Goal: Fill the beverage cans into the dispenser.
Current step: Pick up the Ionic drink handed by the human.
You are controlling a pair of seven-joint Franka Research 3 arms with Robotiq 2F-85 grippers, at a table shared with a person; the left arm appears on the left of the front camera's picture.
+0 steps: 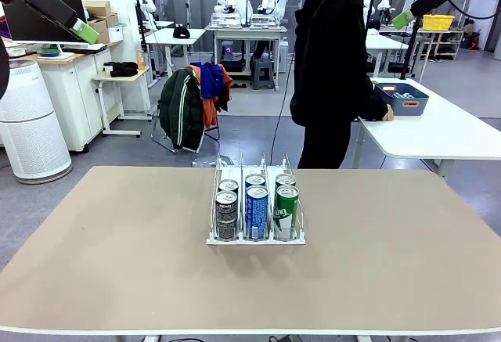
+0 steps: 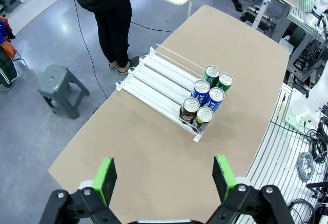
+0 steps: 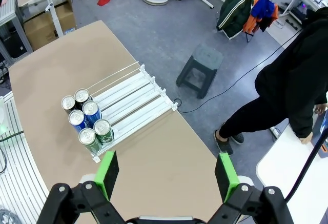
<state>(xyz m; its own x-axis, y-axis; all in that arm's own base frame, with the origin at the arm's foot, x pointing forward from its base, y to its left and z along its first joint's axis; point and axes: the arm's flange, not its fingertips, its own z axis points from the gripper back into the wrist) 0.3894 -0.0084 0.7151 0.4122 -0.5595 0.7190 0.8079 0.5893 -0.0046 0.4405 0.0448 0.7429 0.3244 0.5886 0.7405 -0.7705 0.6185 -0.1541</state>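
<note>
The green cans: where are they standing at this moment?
In the front view the green cans stand one behind the other in the right lane of the dispenser, at its end nearest the robot, beside the blue cans.

Six beverage cans (image 1: pixel 256 201) in one dispenser (image 1: pixel 256 239) at the middle of the bench (image 1: pixel 117 248): two black-grey cans (image 1: pixel 226 215), two blue cans (image 1: pixel 257 213), two green cans (image 1: pixel 286 209), across three lanes.

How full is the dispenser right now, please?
Partly full. The dispenser holds six upright cans, two per lane, bunched at its robot-side end; the remaining length of all three lanes is bare.
</note>
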